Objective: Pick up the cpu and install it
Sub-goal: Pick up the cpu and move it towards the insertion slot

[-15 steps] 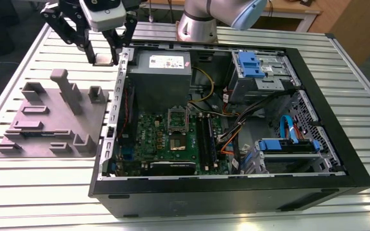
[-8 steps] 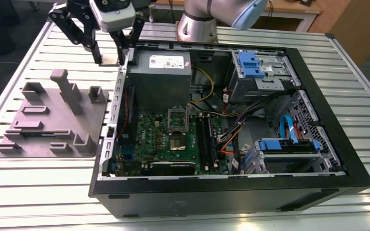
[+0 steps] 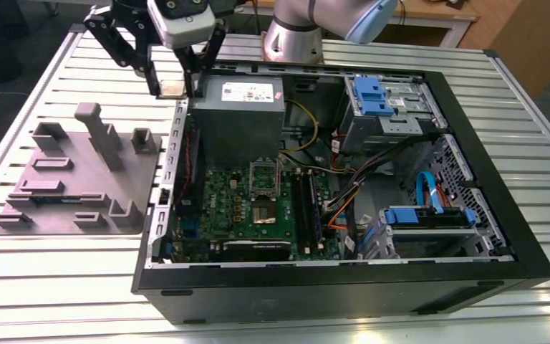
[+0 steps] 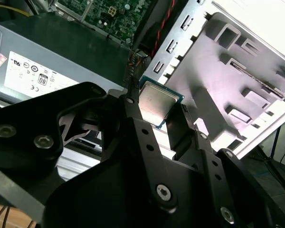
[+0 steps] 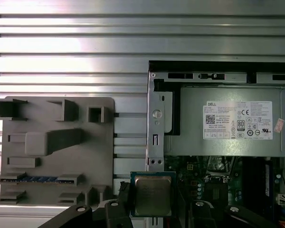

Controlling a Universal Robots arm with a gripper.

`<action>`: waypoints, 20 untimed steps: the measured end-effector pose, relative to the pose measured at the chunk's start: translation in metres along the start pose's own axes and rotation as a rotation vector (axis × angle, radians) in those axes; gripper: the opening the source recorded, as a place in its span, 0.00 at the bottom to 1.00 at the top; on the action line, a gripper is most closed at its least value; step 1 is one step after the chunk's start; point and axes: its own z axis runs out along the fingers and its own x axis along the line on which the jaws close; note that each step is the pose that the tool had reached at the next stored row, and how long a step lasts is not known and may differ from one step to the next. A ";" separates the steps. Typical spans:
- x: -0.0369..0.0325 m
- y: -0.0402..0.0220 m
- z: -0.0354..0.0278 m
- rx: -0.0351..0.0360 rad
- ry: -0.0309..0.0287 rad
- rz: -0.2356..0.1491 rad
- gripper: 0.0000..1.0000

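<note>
The cpu [image 3: 171, 88], a small square chip with a silvery top and green rim, hangs in the air pinched between my gripper's [image 3: 172, 90] black fingers. It hangs over the case wall at the exterior view's left, beside the grey power supply [image 3: 237, 115]. Both wrist views show the cpu [image 4: 154, 102] [image 5: 153, 194] clamped by its edges in the gripper [image 4: 154, 115] [image 5: 153, 200]. The green motherboard [image 3: 256, 208] lies flat inside the open case, with its socket [image 3: 263, 210] near the middle, well away from the chip.
A grey moulded fixture tray [image 3: 74, 179] with upright posts lies on the slatted metal table [image 3: 55, 287] left of the case. Inside the black case [image 3: 351, 287] are cables, blue drive brackets [image 3: 375, 97] and memory slots [image 3: 306, 204].
</note>
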 end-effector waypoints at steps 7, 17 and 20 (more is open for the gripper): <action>-0.0106 -0.0002 -0.0001 0.0000 0.0000 0.000 0.47; -0.0151 -0.0002 -0.0002 -0.0001 -0.0001 0.000 0.47; -0.0157 -0.0002 -0.0002 -0.0001 0.0000 0.000 0.47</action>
